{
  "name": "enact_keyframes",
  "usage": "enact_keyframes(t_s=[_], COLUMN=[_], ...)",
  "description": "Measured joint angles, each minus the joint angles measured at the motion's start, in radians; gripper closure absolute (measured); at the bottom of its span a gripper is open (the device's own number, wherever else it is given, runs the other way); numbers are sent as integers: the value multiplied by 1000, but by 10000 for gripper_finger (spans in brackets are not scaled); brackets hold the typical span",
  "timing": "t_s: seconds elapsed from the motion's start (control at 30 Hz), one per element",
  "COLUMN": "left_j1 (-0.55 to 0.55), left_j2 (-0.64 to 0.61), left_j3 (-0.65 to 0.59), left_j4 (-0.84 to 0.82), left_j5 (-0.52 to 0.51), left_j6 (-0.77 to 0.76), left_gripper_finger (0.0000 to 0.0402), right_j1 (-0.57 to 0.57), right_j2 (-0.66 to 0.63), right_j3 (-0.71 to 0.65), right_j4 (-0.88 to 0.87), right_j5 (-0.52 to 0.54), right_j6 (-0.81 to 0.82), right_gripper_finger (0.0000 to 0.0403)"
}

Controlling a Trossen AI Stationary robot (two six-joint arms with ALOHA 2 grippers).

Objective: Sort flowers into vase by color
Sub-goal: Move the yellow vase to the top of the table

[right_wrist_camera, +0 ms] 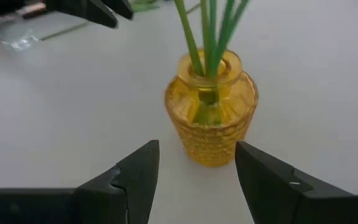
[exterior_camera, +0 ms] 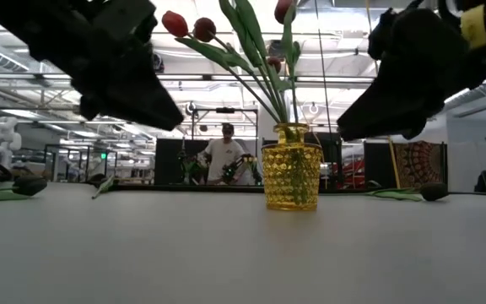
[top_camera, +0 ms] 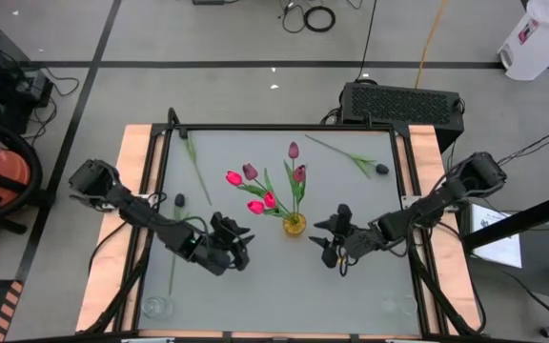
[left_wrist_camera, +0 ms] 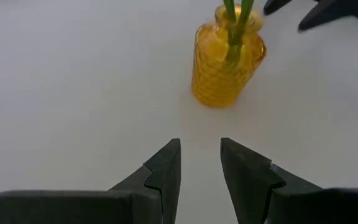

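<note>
A yellow glass vase stands mid-table with several tulips in it, their heads pink, red and maroon. My left gripper hovers open just to the vase's left, pointing at it. My right gripper hovers open just to its right, with the vase close in front of its fingers. Neither touches anything. Loose flowers lie flat on the table: a dark-headed one at the far right, a dark-headed one at the left, and a stem at the far left.
A clear glass vessel stands near the table's near left corner. Wooden boards border the table's left and right sides. A black box sits beyond the far edge. In the low view a person stands far behind the table.
</note>
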Motion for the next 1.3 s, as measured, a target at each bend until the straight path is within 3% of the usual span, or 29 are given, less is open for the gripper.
enact_keyframes(t_s=[0.37, 0.87, 1.3], left_j1=[60, 100, 99], left_j2=[0, -1, -1], left_j3=[0, 0, 0], left_j4=[37, 54, 57], left_j5=[2, 53, 100], left_j6=[50, 48, 41], left_gripper_finger=[281, 281, 281], right_j1=[-50, -138, -189], right_j2=[14, 14, 14], right_j3=[0, 0, 0], right_j4=[76, 100, 130], right_j5=[-9, -185, -218], right_j6=[-92, -129, -241], right_gripper_finger=[200, 198, 163])
